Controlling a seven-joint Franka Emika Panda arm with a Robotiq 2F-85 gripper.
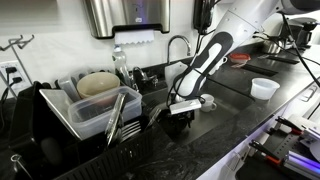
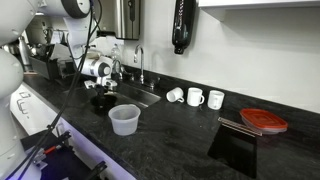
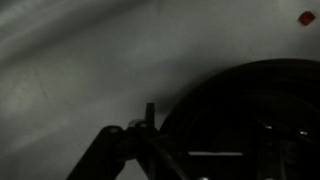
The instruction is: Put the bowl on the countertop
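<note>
Dish rack [image 1: 75, 105] is sitting far left. Mid-scene, the claw [image 1: 183, 103] is closing on the rim of the black bowl [image 1: 177, 119], low in the sink; whether the bowl is touching cannot be told. White tub [image 1: 265, 88] is standing right.

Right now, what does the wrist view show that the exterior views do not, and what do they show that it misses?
Only the wrist view: a close look at the rim of the bowl and a small red spot in the corner.
Only the exterior views: white cups, a clear tub, the dish rack, the faucet and the countertop.
Both: the tool at the bowl; whether it grips is unclear.
</note>
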